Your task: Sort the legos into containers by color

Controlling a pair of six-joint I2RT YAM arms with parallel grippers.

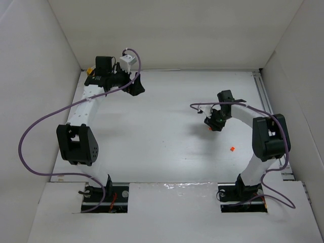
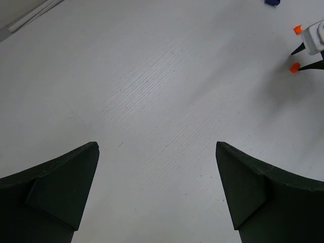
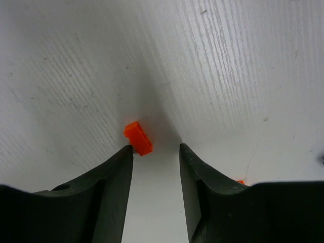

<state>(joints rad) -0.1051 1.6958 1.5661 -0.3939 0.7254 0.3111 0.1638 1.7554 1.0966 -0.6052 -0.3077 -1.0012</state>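
A small orange lego (image 3: 138, 138) lies on the white table right at the tip of my right gripper's left finger (image 3: 121, 167). It sits just beyond the jaws, not between them. My right gripper (image 3: 156, 147) is open and low over the table, right of centre (image 1: 212, 124). A second orange lego (image 1: 232, 149) lies nearer the right arm's base, and a sliver of a third shows behind the right finger. My left gripper (image 2: 156, 144) is open over bare table at the far left (image 1: 134, 87). A dark blue lego (image 2: 272, 2) shows at the left wrist view's top edge. The containers are out of view.
White walls (image 1: 30, 76) enclose the table on the left, back and right. A metal rail (image 1: 263, 96) runs along the right edge. Purple cables (image 1: 30, 136) loop off both arms. A small yellow thing (image 1: 90, 71) sits at the far left corner behind the left arm.
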